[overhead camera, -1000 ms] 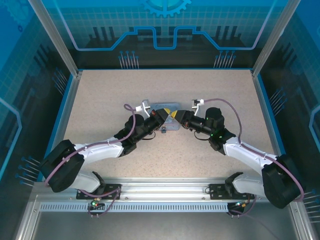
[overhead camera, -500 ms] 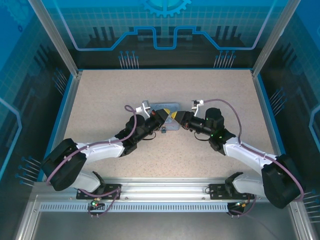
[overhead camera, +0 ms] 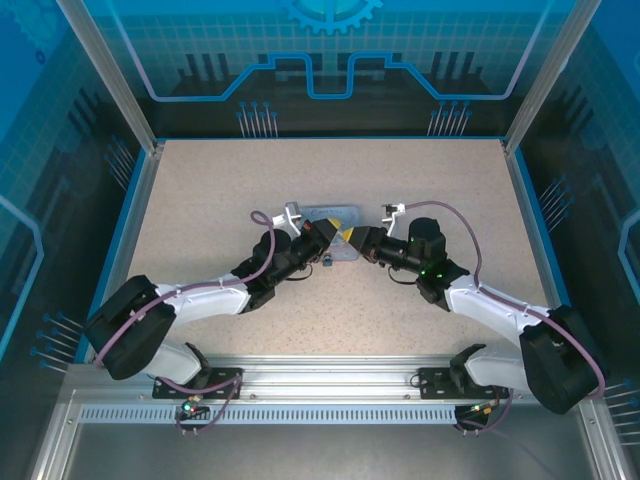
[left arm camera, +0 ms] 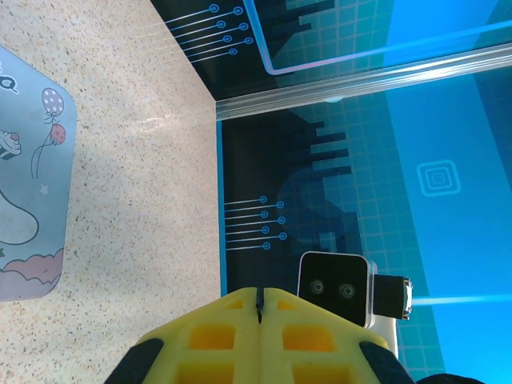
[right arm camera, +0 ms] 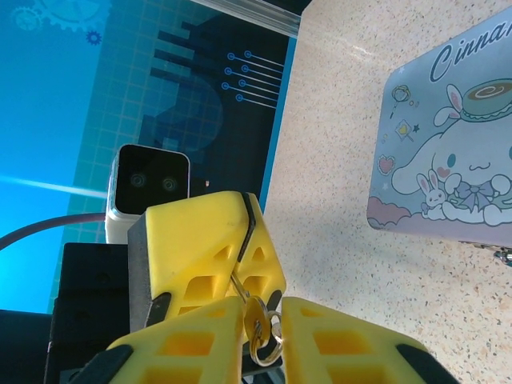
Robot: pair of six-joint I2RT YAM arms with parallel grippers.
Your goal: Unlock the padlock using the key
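Note:
The key [right arm camera: 258,320] is small and brassy with a wire ring, its thin blade running up into the seam of my left gripper [right arm camera: 246,206]. My left gripper [overhead camera: 333,232] is shut on that blade, and a dark sliver shows between its tips [left arm camera: 258,298]. My right gripper [right arm camera: 264,310] is open, one finger on each side of the key's head. One finger touches the head. The two grippers meet tip to tip, my right gripper [overhead camera: 352,237] well above the tin. The tiny dark padlock [overhead camera: 327,262] sits by the tin's near edge and also shows at the frame edge [right arm camera: 504,255].
A pale blue-lilac cartoon tin [overhead camera: 328,212] lies flat on the speckled table under the grippers [right arm camera: 456,160] [left arm camera: 32,184]. Blue walls and aluminium posts [overhead camera: 110,90] ring the table. Bare tabletop [overhead camera: 220,180] stretches on all sides.
My right gripper has moved slightly down. The left arm has hardly moved.

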